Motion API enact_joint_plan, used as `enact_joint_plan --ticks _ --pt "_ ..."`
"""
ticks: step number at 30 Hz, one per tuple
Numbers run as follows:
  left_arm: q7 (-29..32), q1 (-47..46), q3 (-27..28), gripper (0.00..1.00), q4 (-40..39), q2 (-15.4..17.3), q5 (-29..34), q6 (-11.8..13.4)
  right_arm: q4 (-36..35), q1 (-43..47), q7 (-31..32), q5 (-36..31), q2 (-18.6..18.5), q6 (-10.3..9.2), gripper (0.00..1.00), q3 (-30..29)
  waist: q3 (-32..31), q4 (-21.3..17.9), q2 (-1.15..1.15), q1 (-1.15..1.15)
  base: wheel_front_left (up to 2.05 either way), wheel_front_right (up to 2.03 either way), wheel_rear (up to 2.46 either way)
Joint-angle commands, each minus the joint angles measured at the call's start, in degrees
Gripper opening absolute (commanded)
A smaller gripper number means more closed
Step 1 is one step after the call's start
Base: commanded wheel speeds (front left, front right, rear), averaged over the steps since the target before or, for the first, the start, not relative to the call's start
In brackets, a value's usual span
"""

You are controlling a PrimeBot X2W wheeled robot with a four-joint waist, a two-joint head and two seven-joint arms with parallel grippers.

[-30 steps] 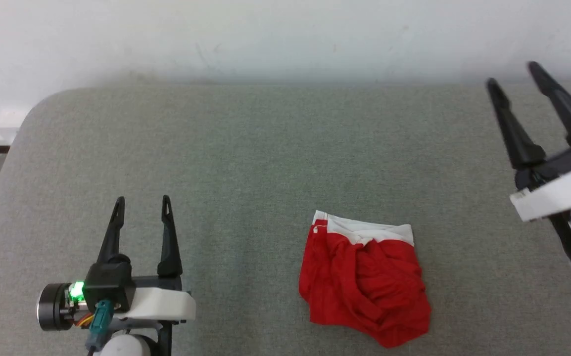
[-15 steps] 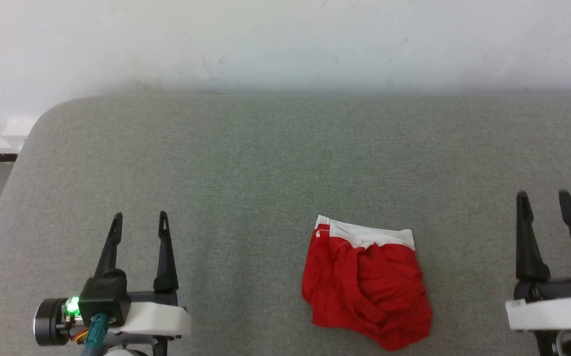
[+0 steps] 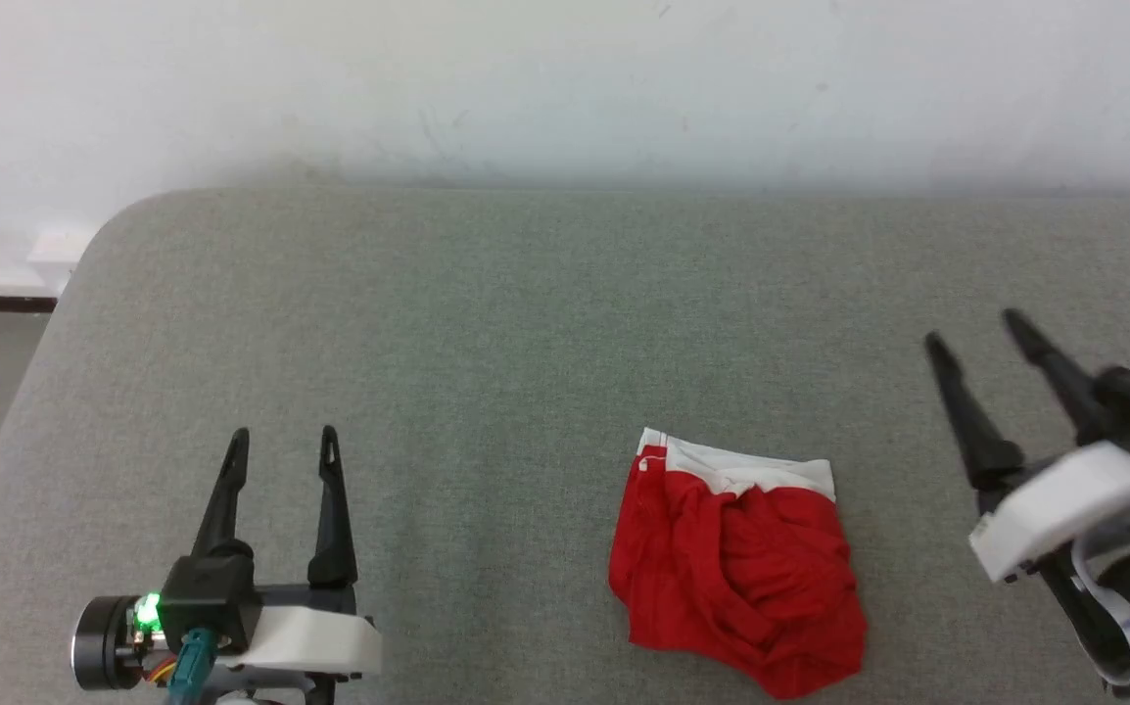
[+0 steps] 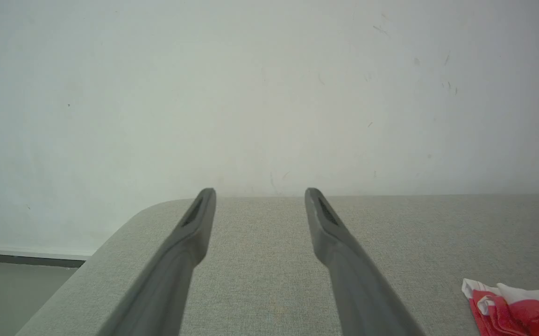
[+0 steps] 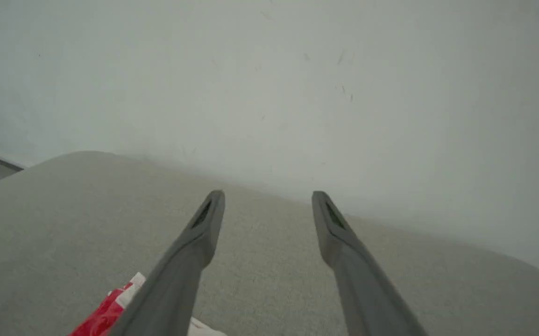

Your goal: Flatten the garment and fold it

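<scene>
Both tools open and empty, the garment (image 3: 736, 573) crumpled on the grey worktop (image 3: 526, 323) between them.

I've got the garment lying bunched toward my right side of the worktop. Its white waistband faces the wall (image 3: 565, 88) and the red fabric sits in wrinkled heaps on the near side. There's a small white tab at the waistband's left corner, too small for me to read. My left tool (image 3: 284, 435) sits low at the near left, fingers parted and pointing at the wall with nothing between them, well apart from the garment. A green light (image 3: 146, 609) glows on its wrist. My right tool (image 3: 974, 329) is out at the right edge, leaning left and a bit blurred, fingers spread and holding nothing. It's near the garment's right side, not touching. In the left wrist view the garment is in the bottom right corner. In the right wrist view a red and white edge shows beside the left finger.
</scene>
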Motion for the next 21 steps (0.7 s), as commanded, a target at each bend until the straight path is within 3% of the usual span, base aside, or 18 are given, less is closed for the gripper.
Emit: enact_joint_plan --ticks 1,6,10,21 --pt "-0.27 -0.53 0.01 1.00 -0.06 -0.33 0.15 -0.20 1.14 -1.69 4.69 2.53 -1.28 -0.04 1.00 1.96 0.28 0.38 0.00 0.00 0.00 0.00 0.00" --pt "-0.27 -1.03 -0.47 1.00 -0.16 -0.69 0.07 -0.15 4.68 -5.84 26.88 13.64 -7.05 -0.04 1.00 9.02 1.35 1.53 0.00 0.00 0.00 0.00 0.00" --pt "-0.27 -1.98 -0.68 1.00 -0.23 -1.00 -0.29 0.23 6.66 -6.19 38.31 20.10 -9.91 -0.04 1.00 12.84 2.89 3.16 0.00 0.00 0.00 0.00 0.00" --pt "-0.27 -4.80 -0.45 1.00 -0.26 -1.52 -1.31 0.57 16.45 -5.39 40.04 21.59 -7.00 -0.04 1.00 18.72 7.55 6.24 0.00 0.00 0.00 0.00 0.00"
